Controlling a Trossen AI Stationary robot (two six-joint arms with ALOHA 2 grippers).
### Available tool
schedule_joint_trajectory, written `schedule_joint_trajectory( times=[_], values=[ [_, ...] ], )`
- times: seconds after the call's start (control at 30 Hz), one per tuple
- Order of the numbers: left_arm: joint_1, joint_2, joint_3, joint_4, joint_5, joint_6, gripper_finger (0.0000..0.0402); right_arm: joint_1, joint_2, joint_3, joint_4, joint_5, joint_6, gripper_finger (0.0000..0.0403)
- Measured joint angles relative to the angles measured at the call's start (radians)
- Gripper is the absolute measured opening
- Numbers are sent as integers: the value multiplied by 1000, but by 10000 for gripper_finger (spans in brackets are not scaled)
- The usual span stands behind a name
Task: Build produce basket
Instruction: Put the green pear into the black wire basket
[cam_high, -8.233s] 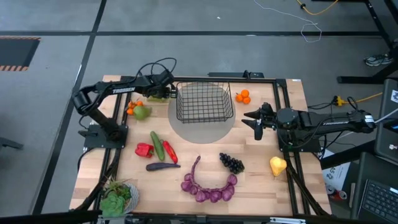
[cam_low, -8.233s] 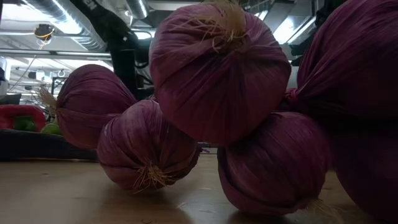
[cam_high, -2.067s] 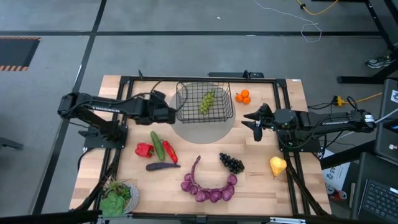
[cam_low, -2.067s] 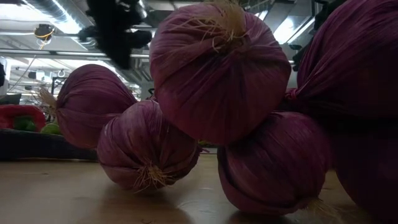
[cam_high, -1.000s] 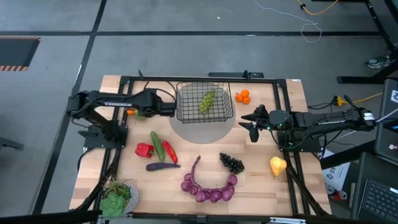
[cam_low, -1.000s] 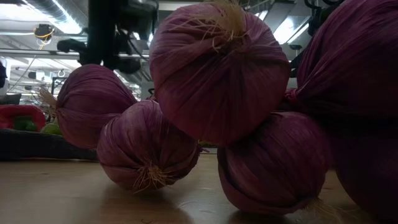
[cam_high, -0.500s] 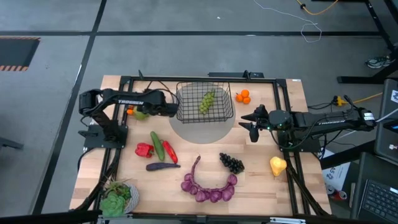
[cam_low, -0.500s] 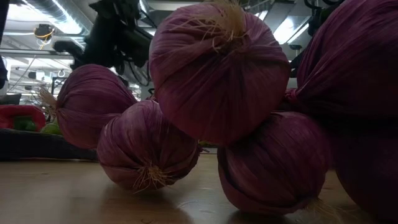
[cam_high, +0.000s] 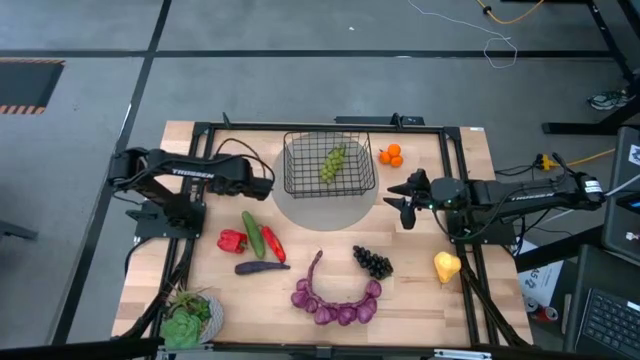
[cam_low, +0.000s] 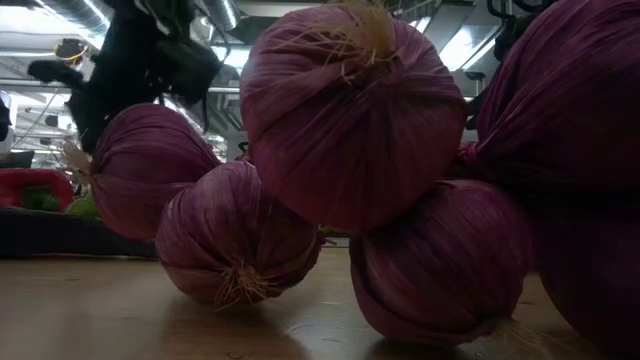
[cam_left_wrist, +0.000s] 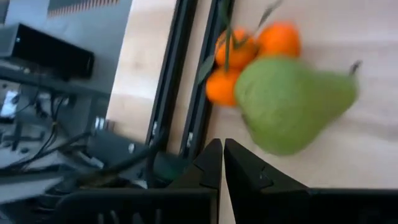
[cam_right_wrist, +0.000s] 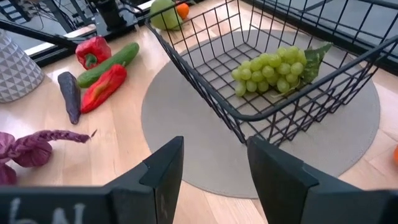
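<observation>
The basket (cam_high: 329, 165) sits toward the far edge of the desk (cam_high: 400, 290), on a round grey mat (cam_high: 325, 205), with the green grapes (cam_high: 332, 163) lying inside it. Just beyond its left side the left gripper (cam_high: 268, 184) hovers with its fingers pressed together and holding nothing; the left wrist view shows the green pear (cam_left_wrist: 292, 111) and a cluster of oranges (cam_left_wrist: 249, 56) on the desk just ahead of those fingertips, near the left edge.

Right of the basket lie three more oranges (cam_high: 390, 155), and beside them the right gripper (cam_high: 398, 198) waits with its fingers spread apart, pointing toward the mat.

Nearer the middle-left of the desk are a red pepper (cam_high: 232, 240), a cucumber (cam_high: 252, 234), a long red pepper (cam_high: 273, 244) and an aubergine (cam_high: 262, 267). A purple string of onions (cam_high: 335, 295) curves along the near edge, dark grapes (cam_high: 373, 262) beside it, and a yellow pear (cam_high: 446, 266) near the right edge. A pot of leafy greens (cam_high: 188, 320) occupies the near left corner.
</observation>
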Motion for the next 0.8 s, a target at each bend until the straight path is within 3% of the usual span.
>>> schedule_joint_trajectory(
  times=[0.17,0.43,0.8],
  values=[
    [20,-1,-30,15,-1,-23,14,0,6,0,12,0,-2,181],
    [110,3,-29,41,-85,-14,14,0,21,0,18,0,8,181],
    [184,48,-28,286,-105,240,14,0,41,0,17,0,24,181]
  ],
)
